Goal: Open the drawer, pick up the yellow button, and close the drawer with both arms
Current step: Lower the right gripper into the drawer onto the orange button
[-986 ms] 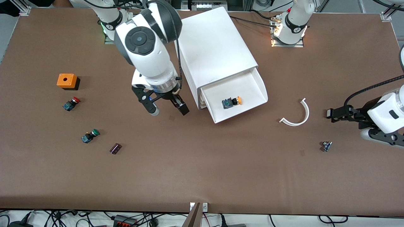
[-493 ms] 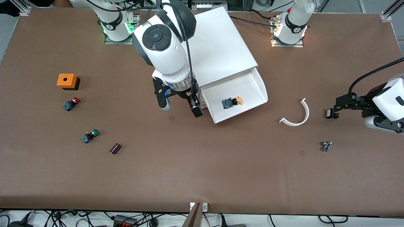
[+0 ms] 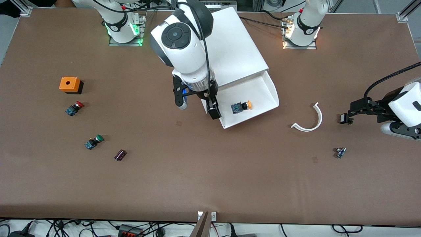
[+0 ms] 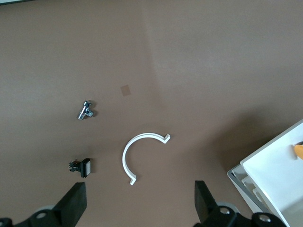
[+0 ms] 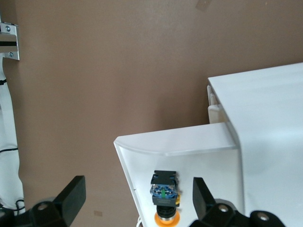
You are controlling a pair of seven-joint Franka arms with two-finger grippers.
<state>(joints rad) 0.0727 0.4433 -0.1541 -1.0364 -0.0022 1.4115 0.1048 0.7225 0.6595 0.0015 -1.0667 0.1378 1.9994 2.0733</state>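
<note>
The drawer is pulled out of the white cabinet. The button lies on its side in it, orange cap toward the left arm's end. My right gripper is open and empty above the drawer's side wall at the right arm's end. One finger is over the drawer, the other over the table. In the right wrist view the gripper has the button between its fingers and below them, inside the drawer rim. My left gripper waits, open and empty, above the table at the left arm's end.
A white curved piece, a small black switch and a small metal part lie near my left gripper. An orange box, red button, green button and dark cylinder lie toward the right arm's end.
My right gripper has moved from over the table to over the drawer's side wall, closer to the button. My left gripper drew back a little, then stayed still.
</note>
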